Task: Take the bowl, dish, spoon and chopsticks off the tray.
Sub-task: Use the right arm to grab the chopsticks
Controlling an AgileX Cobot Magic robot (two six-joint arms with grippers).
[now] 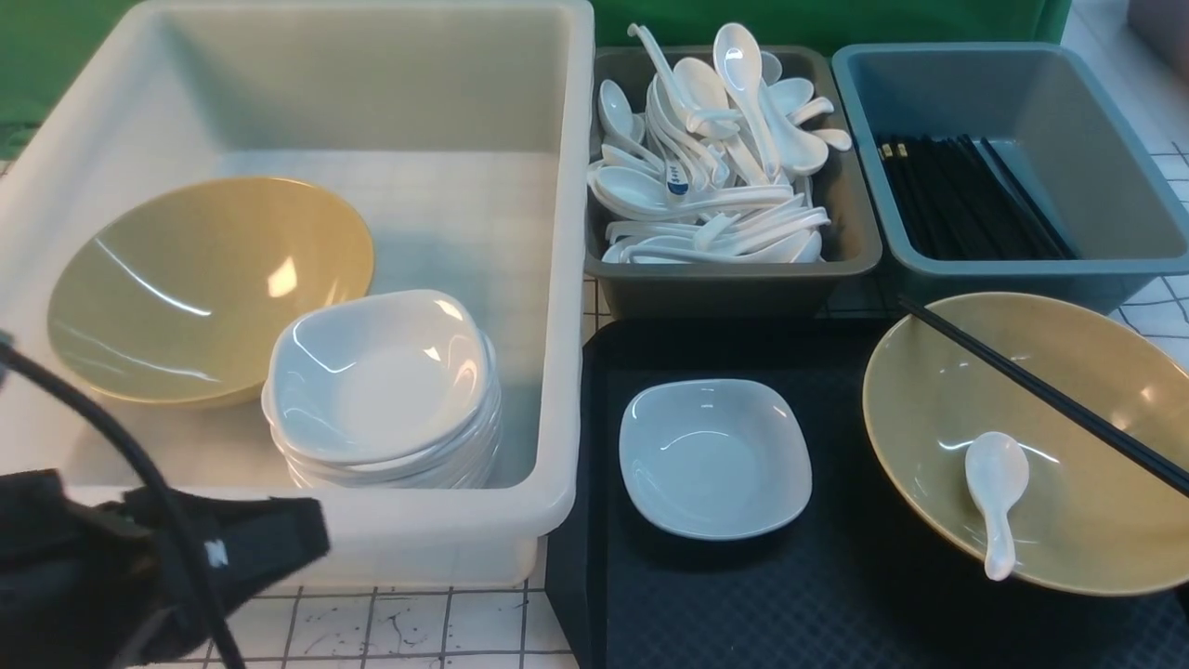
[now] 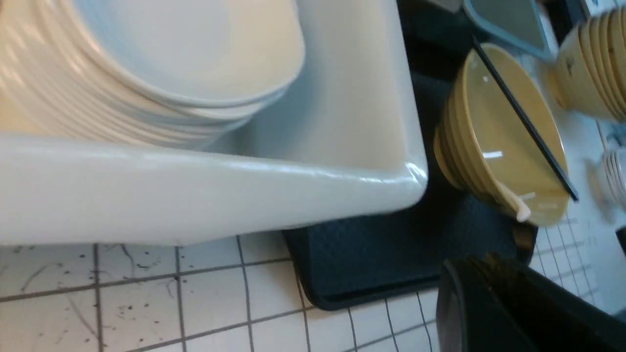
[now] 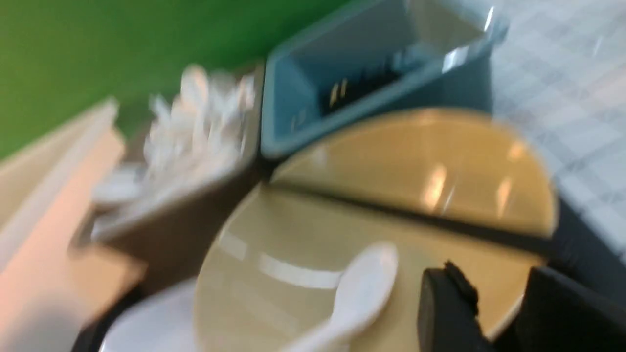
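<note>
Holding one bowl and a stack of dishes (image 1: 381, 381), the white tub (image 1: 557, 279) stands left of the tray (image 1: 706, 604); the tub's bowl (image 1: 214, 288) leans tilted beside the stack. On the tray, the dish (image 1: 715, 460) sits upright with nothing in it. To its right, the bowl (image 1: 1096, 548) holds the spoon (image 1: 996, 492), scoop inside and handle reaching the near rim, and the chopsticks (image 1: 1050, 395) lie across its top. The left wrist view shows further bowls nested beneath it. Behind the tray, the grey tub (image 1: 734, 293) contains a jumbled heap of white spoons (image 1: 706, 177); just beside it, the blue tub (image 1: 1031, 269) contains black chopsticks laid side by side. Left gripper (image 1: 307, 539): fingers pressed together, near the white tub's front wall. Right gripper (image 3: 494, 303): fingers spread, nothing between them.
</note>
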